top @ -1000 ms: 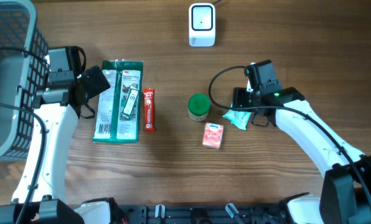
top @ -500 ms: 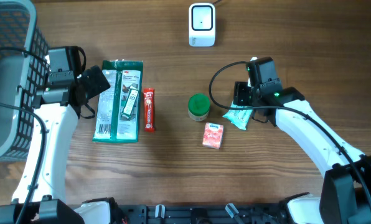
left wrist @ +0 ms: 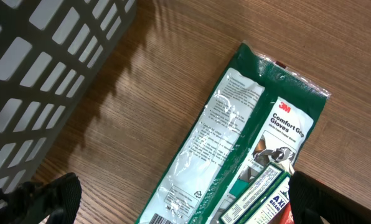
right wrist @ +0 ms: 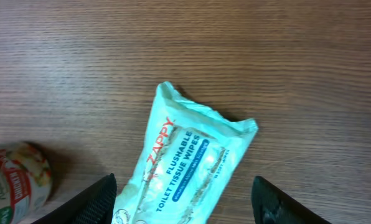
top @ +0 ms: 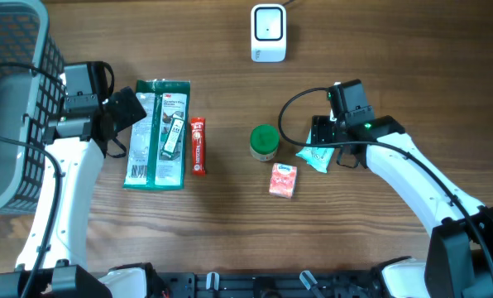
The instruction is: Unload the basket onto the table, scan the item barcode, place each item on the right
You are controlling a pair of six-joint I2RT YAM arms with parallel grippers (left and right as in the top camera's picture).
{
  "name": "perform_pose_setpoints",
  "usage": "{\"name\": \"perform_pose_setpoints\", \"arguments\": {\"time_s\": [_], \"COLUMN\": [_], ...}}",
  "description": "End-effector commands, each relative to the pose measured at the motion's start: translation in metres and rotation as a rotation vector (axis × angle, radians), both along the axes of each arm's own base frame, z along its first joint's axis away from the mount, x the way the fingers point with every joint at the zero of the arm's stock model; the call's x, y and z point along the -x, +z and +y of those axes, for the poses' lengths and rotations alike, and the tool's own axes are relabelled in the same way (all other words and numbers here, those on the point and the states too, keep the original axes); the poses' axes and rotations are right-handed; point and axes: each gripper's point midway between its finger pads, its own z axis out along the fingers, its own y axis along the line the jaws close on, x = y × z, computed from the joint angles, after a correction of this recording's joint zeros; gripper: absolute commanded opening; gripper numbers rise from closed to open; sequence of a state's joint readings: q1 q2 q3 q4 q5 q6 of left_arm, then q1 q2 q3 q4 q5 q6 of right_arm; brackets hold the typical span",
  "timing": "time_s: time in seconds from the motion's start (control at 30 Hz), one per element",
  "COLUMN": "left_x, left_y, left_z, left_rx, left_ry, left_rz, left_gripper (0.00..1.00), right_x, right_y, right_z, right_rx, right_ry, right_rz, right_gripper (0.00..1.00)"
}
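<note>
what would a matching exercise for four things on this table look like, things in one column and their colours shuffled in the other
Things:
1 scanner
2 snack bar
3 wipes pack
4 basket

Colours:
a grey
b pale teal
c white
d red

Pairs: 1-c; 2-d; 3-b; 4-a
</note>
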State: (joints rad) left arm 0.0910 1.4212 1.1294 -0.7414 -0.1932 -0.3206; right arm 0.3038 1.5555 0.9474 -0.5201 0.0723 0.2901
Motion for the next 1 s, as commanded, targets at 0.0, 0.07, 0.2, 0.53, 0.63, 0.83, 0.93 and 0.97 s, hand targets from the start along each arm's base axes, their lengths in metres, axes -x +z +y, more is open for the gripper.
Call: {"name": "perform_pose_setpoints", "arguments": {"time_s": [0.0, 0.07, 0.2, 0.53, 0.63, 0.83, 0.93, 0.97], "left_x": [0.0, 0.0, 0.0, 0.0, 0.0, 0.0, 0.0, 0.0], "left_y": [0.003, 0.003, 0.003, 0.003, 0.003, 0.003, 0.003, 0.003], "left_z": [0.001, 0.001, 0.001, 0.001, 0.001, 0.001, 0.001, 0.001], "left_rx": [0.005, 0.005, 0.005, 0.005, 0.005, 0.005, 0.005, 0.005], "left_ry": [0.011, 0.011, 0.01, 0.011, 0.011, 0.011, 0.011, 0.011], "left_rz": [-0.011, -0.011, -0.011, -0.011, -0.011, -0.011, -0.01, -0.01], "left_gripper": [1.0, 1.0, 1.0, 1.0, 1.0, 1.0, 1.0, 1.0], "right_x": [0.001, 0.003, 0.01, 0.021, 0.021, 0.019, 0.01, 0.008], "right_y": [0.005, 0.004, -0.005, -0.059, -0.077, -0.066, -0.034, -0.024], "right_z": [0.013, 0.017, 0.02, 0.012, 0.012, 0.016, 0.028, 0.031], "right_rx": [-0.07, -0.065, -0.062, 0.067, 0.082, 0.032, -0.103, -0.145], "right_ry": [0.028, 0.039, -0.087, -0.266, -0.263, -0.233, -0.153, -0.132], "right_rz": [0.007, 0.009, 0.043, 0.133, 0.162, 0.171, 0.143, 0.131], "right_gripper": [0.69, 0.69, 0.66, 0.59, 0.43, 0.04, 0.04, 0.04]}}
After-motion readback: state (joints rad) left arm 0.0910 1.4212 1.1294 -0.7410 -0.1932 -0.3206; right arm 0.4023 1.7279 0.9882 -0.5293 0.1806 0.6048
